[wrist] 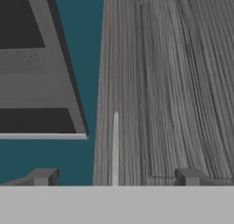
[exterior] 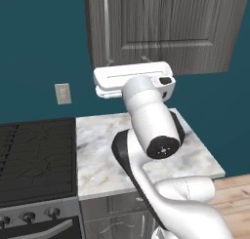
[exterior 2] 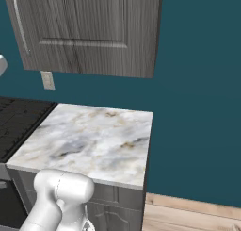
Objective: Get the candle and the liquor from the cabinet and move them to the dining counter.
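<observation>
The dark grey wood-grain cabinet (exterior: 166, 28) (exterior 2: 89, 32) hangs on the teal wall with its door shut. The candle and the liquor are hidden. The dining counter is out of view. My gripper (exterior: 127, 61) is raised in front of the door's lower left corner, just below the long silver handle (exterior: 106, 30) (exterior 2: 20, 25). In the hand view the gripper (wrist: 116, 177) is open, and the handle's end (wrist: 115, 145) lies on the line between the two fingertips (wrist: 43, 176), with nothing gripped. The door (wrist: 173, 81) is very close.
A small marble worktop (exterior: 102, 145) (exterior 2: 94, 136) lies under the cabinet. A black stove (exterior: 34, 155) adjoins it on the left. A wall socket (exterior: 63, 93) sits above the stove. A grey hood-like unit (wrist: 32, 72) hangs left of the cabinet.
</observation>
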